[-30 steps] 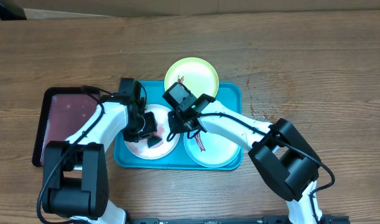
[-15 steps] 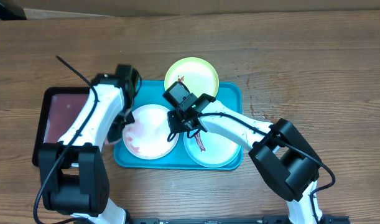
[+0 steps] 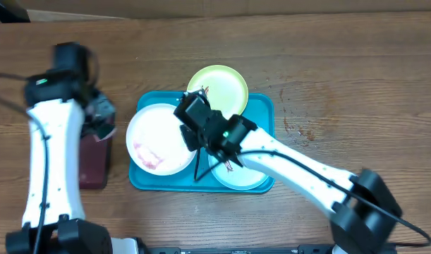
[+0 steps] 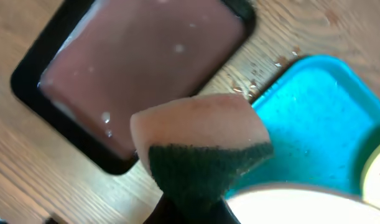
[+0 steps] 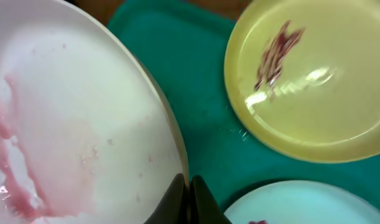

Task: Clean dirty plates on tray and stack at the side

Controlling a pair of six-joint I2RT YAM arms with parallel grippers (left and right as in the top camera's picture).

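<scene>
You are seeing the whole wooden table [image 3: 342, 56] only from overhead, its grain running side to side. On it the turquoise tray [image 3: 263, 113], glossy plastic with rounded corners and a raised rim, is carrying two round plates, the white one lifted above it. The dark maroon tray [image 3: 94, 162] is lying just beside its left end, and only your left wrist view is showing the droplets on its black-rimmed surface. The white plate [image 5: 71, 124], smeared pink, is overhanging the turquoise tray's left rim. The yellow-green plate [image 3: 219, 86], streaked reddish-brown, is sitting at the back, and the pale mint plate [image 3: 249, 176] at the front right. Only your right wrist view is showing the right gripper [image 5: 188, 196] pinching the white plate's rim. The left gripper [image 4: 190, 208] is clamping a sponge [image 4: 199, 134], pale foam over a dark scouring pad, above the maroon tray's edge.
</scene>
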